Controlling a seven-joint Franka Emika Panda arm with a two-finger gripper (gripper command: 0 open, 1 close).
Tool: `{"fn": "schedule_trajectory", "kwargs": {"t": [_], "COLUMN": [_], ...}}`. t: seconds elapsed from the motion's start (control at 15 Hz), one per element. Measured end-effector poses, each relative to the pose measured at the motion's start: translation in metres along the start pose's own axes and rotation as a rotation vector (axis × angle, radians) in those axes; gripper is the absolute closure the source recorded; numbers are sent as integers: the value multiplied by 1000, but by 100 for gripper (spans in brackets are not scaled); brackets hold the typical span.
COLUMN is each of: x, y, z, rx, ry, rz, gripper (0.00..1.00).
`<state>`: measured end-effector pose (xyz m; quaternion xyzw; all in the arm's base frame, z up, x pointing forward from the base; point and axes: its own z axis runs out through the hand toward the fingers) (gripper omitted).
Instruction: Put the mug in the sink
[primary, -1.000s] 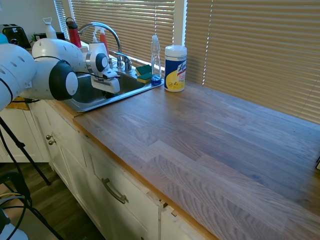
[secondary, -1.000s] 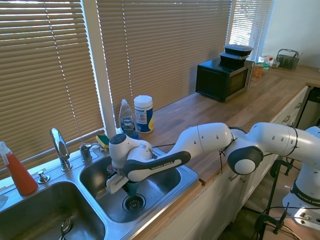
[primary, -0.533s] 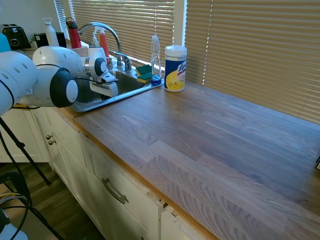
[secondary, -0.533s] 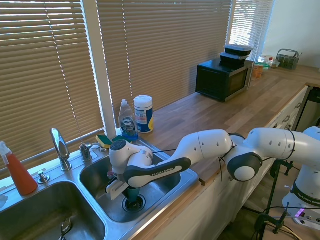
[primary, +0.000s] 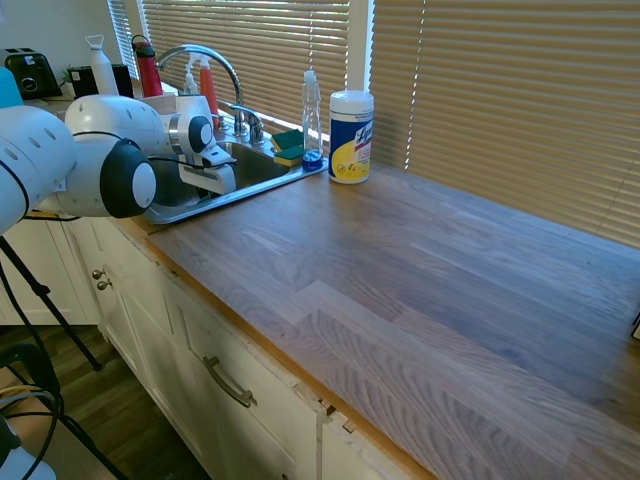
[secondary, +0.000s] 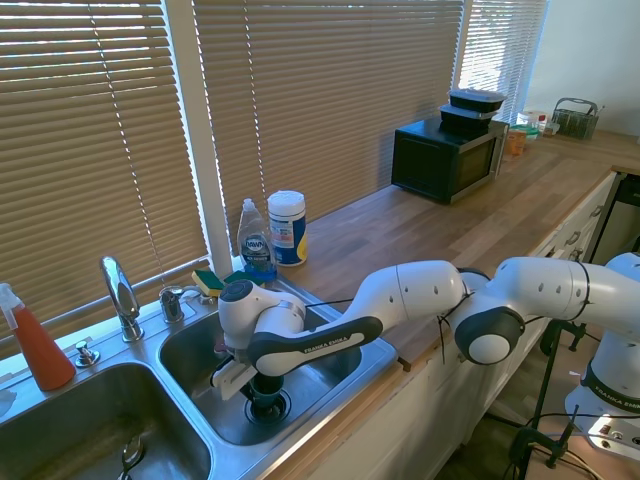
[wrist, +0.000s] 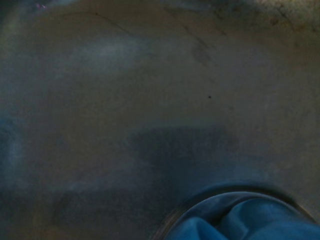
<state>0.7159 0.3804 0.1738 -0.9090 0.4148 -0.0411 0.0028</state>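
My gripper (secondary: 260, 385) reaches down into the right basin of the steel sink (secondary: 322, 398), right over the drain. The teal-blue mug (secondary: 266, 400) stands upright under the hand, low on the basin floor between the fingers, mostly in shadow. In the wrist view the mug's blue rim (wrist: 245, 220) shows close against the dull basin floor. From the first exterior view only the gripper's white hand (primary: 207, 172) shows above the sink's rim (primary: 190, 208); the mug is hidden there.
A chrome faucet (secondary: 118, 290) stands behind the basins. A wipes canister (secondary: 287, 227), a soap bottle (secondary: 253, 242) and sponges (secondary: 207, 281) sit at the sink's back corner. A red spray bottle (secondary: 35, 345) is by the left basin. A microwave (secondary: 445, 157) stands farther along the counter.
The gripper came down a little with the mug over the drain over the last second. Since half a second ago it has hardly moved.
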Motion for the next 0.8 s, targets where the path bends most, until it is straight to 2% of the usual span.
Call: {"fn": "schedule_trajectory", "kwargs": {"t": [0.33, 0.8], "x": [4, 0], "y": [-6, -9], "z": [-34, -88], "rx": [29, 19], "ry": [20, 39], "rz": [0, 5], "gripper": [0, 0]}}
